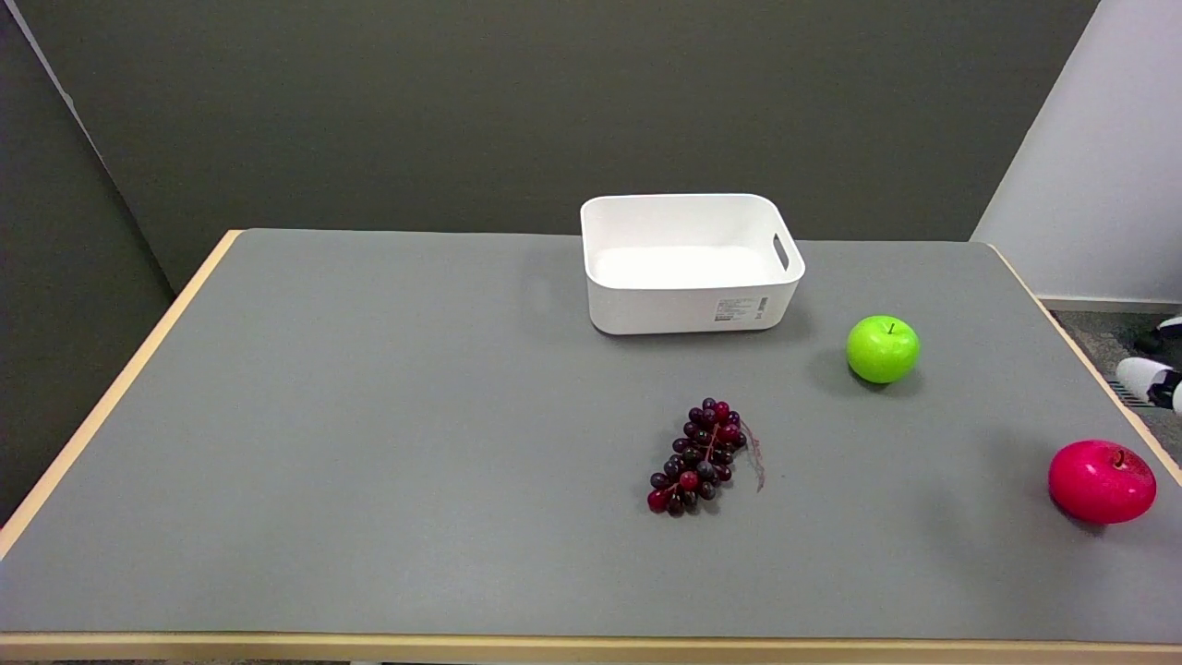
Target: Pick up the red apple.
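Rightward, near the table's [369, 388] right edge, the red apple [1101, 481] sat tilted, stem angled up and right, wider across than tall. Only a sliver of the right hand [1150, 380] showed beyond that edge; finger state unreadable.

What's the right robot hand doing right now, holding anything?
Right robot hand: only a sliver shows at the right edge, so open or closed cannot be told. It holds nothing visible; the red apple sits untouched on the table.
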